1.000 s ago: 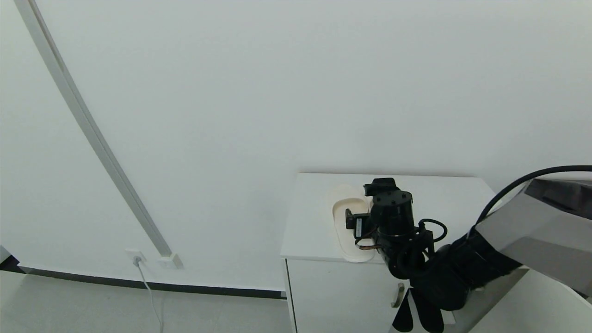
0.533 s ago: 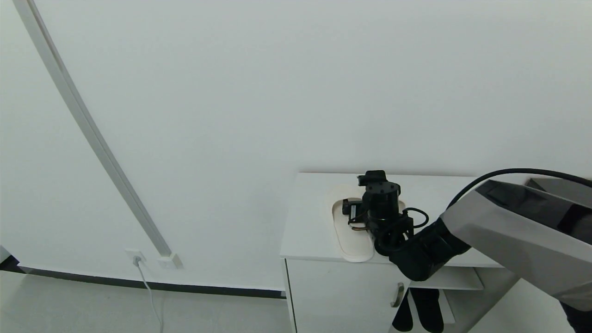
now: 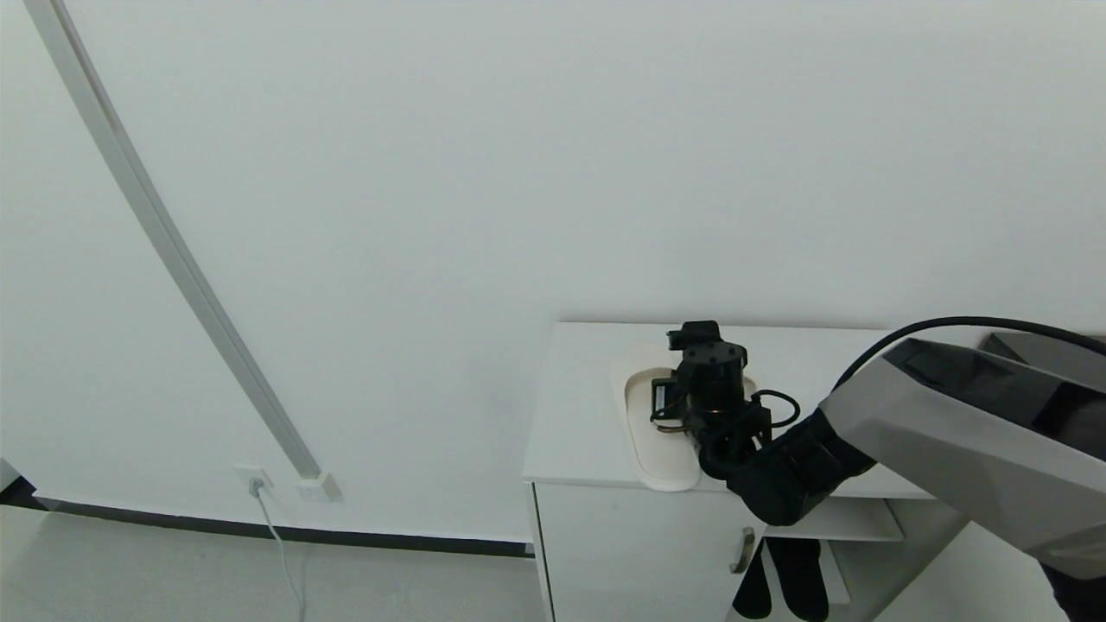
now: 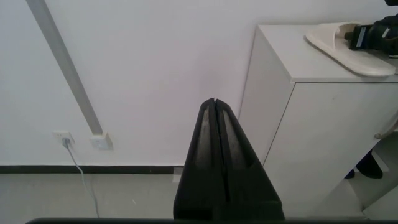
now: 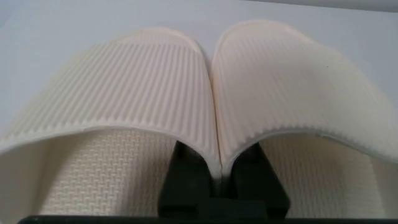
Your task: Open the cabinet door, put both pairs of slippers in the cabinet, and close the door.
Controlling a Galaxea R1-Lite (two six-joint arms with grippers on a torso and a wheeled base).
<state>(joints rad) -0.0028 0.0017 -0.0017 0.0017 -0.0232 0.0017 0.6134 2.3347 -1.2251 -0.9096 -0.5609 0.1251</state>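
A pair of cream slippers (image 3: 644,432) lies side by side on top of the white cabinet (image 3: 575,406), heels toward the front edge. My right gripper (image 3: 693,339) is over them. In the right wrist view its fingers (image 5: 186,180) reach under the two uppers, one in each slipper. My right gripper (image 5: 217,167) is shut on the touching inner walls of the cream slippers (image 5: 149,93). A pair of black slippers (image 3: 782,574) stands in the cabinet's open right half, under a shelf. My left gripper (image 4: 214,130) is shut and empty, low and left of the cabinet (image 4: 311,124).
The cabinet's left door is closed, and its metal handle (image 3: 741,550) is near the middle. A grey conduit (image 3: 173,250) runs slantwise down the white wall to a socket (image 3: 252,477) with a cable. Bare floor lies left of the cabinet.
My right arm has moved down and toward the wall, bringing its gripper into the cream slippers. Over the last half second it barely shifted. The left gripper's motion cannot be judged.
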